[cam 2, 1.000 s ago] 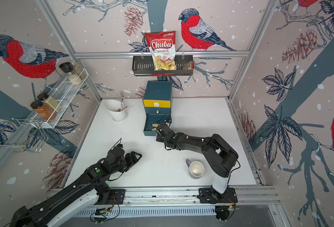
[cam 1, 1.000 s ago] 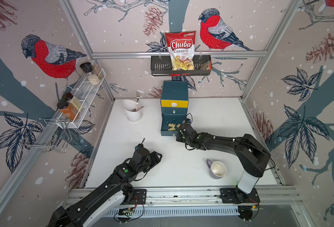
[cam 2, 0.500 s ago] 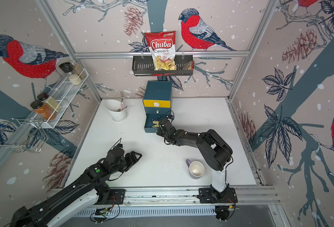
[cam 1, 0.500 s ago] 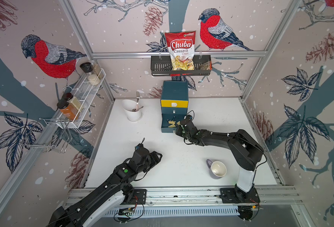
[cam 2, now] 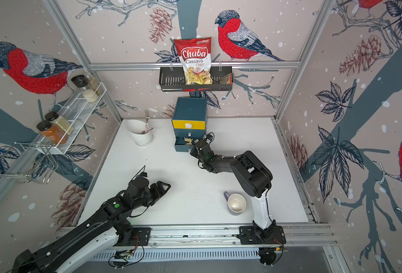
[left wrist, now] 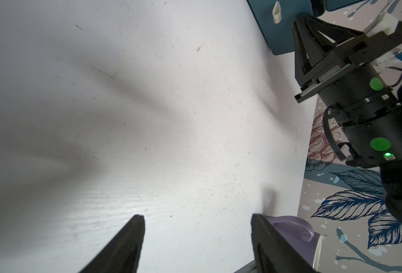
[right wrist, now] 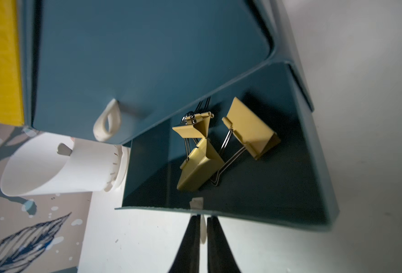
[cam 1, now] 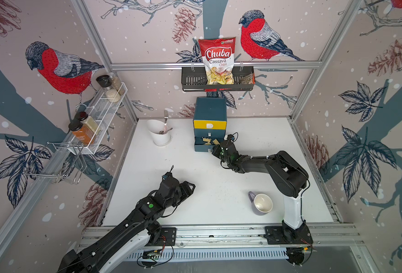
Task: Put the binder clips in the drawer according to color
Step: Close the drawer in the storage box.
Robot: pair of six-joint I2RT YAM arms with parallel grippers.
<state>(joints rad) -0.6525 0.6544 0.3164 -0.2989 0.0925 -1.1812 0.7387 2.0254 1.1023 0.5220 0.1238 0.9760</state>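
Note:
The drawer [cam 1: 209, 111] chest stands at the back of the table, with a yellow top front and teal lower fronts. Its bottom drawer [right wrist: 278, 189] is pulled out, and three yellow binder clips [right wrist: 201, 165] lie in it, also seen from above as binder clips [cam 1: 209, 141]. My right gripper [right wrist: 202, 218] is at that drawer's front wall, shut on its white pull tab [right wrist: 203, 232]. In both top views it is the right gripper [cam 1: 215, 150] [cam 2: 194, 150] low at the drawer front. My left gripper [left wrist: 196, 218] [cam 1: 190, 186] hovers open and empty over bare table.
A lilac mug [cam 1: 262, 203] stands near the front right, close to one left finger in the wrist view. A white cutlery cup [cam 1: 161, 134] with a fork is left of the chest. A black wall basket [cam 1: 217, 81] holds a chips bag above the chest.
My right gripper has pushed the open bottom drawer partly in and closed on its pull tab. The left arm has not moved.

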